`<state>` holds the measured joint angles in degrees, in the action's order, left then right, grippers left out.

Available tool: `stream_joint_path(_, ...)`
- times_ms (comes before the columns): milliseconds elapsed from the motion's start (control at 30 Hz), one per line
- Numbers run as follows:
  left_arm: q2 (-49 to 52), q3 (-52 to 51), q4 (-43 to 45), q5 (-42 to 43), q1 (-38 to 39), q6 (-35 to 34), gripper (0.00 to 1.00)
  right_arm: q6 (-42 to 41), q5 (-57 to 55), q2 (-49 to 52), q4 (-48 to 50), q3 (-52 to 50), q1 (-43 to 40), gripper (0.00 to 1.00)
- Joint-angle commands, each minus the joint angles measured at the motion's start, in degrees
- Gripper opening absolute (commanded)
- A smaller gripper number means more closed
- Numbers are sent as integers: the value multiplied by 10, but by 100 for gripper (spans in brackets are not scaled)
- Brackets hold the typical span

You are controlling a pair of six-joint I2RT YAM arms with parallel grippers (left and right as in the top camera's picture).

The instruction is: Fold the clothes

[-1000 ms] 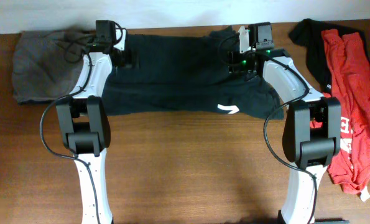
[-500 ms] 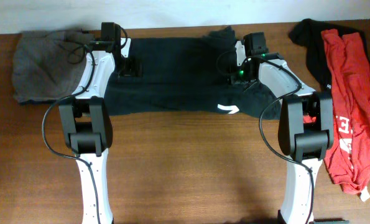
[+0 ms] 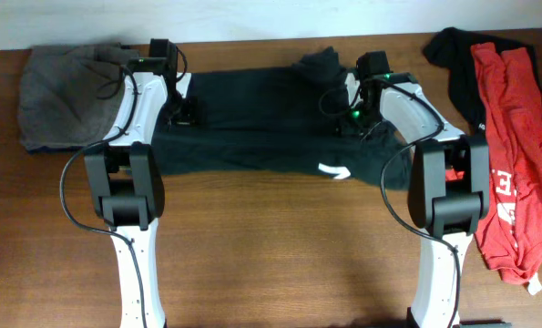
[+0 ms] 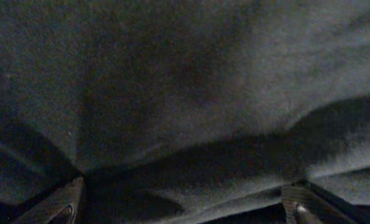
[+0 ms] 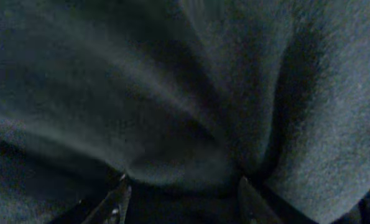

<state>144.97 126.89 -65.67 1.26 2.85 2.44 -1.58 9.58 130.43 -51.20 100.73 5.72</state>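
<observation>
The black T-shirt (image 3: 261, 118) lies spread across the far half of the table, with a white print (image 3: 334, 171) at its near right edge. My left gripper (image 3: 181, 111) is down on its left part. In the left wrist view its fingers (image 4: 69, 200) stand wide apart, and black cloth (image 4: 185, 93) ridges up between them, not pinched. My right gripper (image 3: 347, 123) is down on the shirt's right part. Its fingertips (image 5: 117, 202) stand part open, with a bunched fold of black cloth (image 5: 185, 165) between them, not pinched, and creases run into the gap.
A grey garment (image 3: 61, 96) lies heaped at the far left corner. At the right edge a red T-shirt (image 3: 516, 137) lies over another black garment (image 3: 457, 64). Bare wood table (image 3: 280, 246) stretches in front of the shirt, between the arm bases.
Both grippers have come from the shirt's far edge toward the front, and the far edge has come along with them. The right jaws have narrowed a little.
</observation>
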Motion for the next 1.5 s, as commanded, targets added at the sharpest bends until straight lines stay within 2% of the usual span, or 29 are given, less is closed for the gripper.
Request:
stream_joint_path(0,25,-20,-38,-11,-5,-4,99,-24,3,15,-57,-18,2,60)
stream_joint_path(233,25,-20,-103,-13,-5,-4,99,-34,3,14,-128,-19,2,59)
stream_joint_path(533,25,-20,-154,-13,-4,-4,99,-34,6,14,-137,-32,4,55)
stream_joint_path(767,25,7,-118,-12,-3,-9,99,-16,26,0,-92,-8,4,56)
stream_joint_path(867,25,56,-123,-12,0,-18,99,-12,26,-7,-93,35,4,56)
stream_joint_path(933,25,125,-130,-10,3,-27,99,-12,27,-9,-95,93,4,56)
stream_joint_path(1033,25,179,-97,-8,3,-28,99,-4,26,-9,-75,154,10,56)
stream_joint_path(1300,51,178,-13,7,-5,-22,99,7,-2,-5,14,176,45,57)
stream_joint_path(1467,80,178,-2,-1,-16,-22,99,12,-17,-1,40,176,62,57)
